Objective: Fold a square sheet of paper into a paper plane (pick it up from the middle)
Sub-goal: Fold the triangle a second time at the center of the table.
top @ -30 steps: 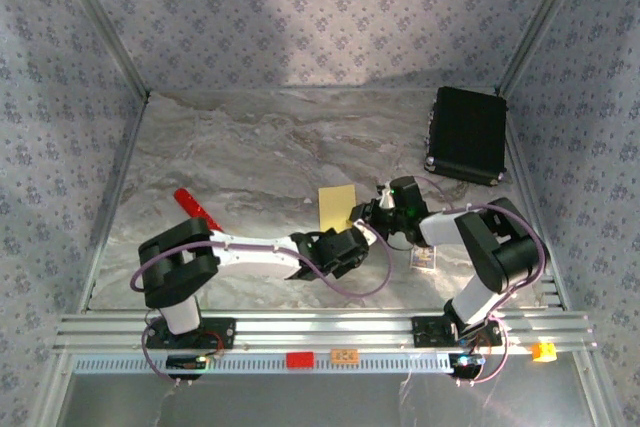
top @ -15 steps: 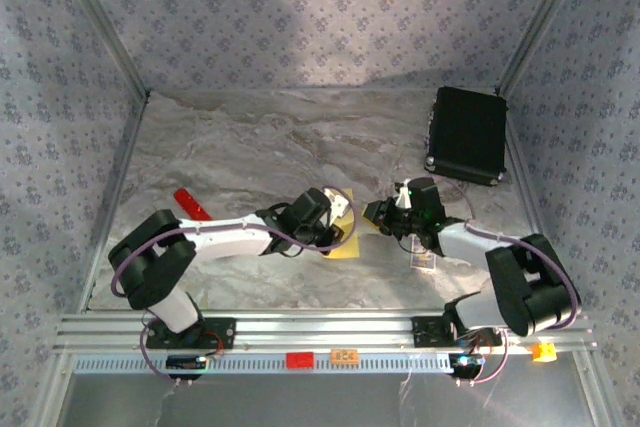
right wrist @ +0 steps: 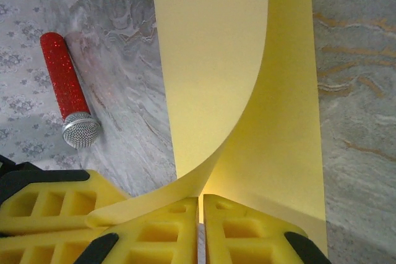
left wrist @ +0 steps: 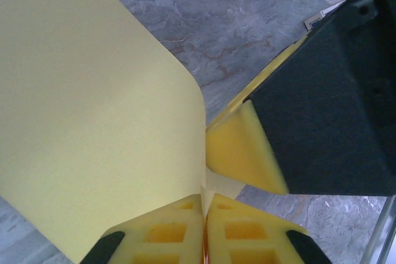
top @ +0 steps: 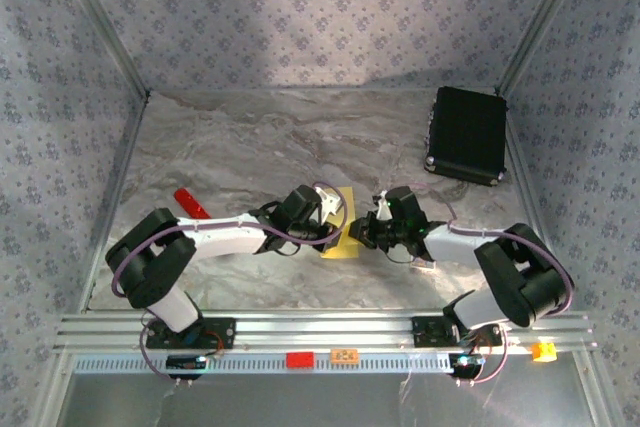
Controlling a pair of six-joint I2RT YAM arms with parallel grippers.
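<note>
— What's changed?
— The left claw [left wrist: 204, 214] was already on the yellow sheet [left wrist: 86, 109]; the right claw [right wrist: 199, 214] has now come in to its right edge.
— Grips?
— Only the left is clamped on the sheet, lifted mid-table [top: 250, 147].
— Anything one camera adds?
— The right wrist shows the sheet's curl and a red microphone [right wrist: 67, 94].

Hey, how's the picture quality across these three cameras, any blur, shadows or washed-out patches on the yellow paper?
Top external view: a broad soft shadow crosses the patterned back wall. Left wrist view: the thin yellow paper sheet sits so close it reads pale and soft. Right wrist view: sharper; the sheet's curl shades smoothly and the red glittery handle is crisp.
</note>
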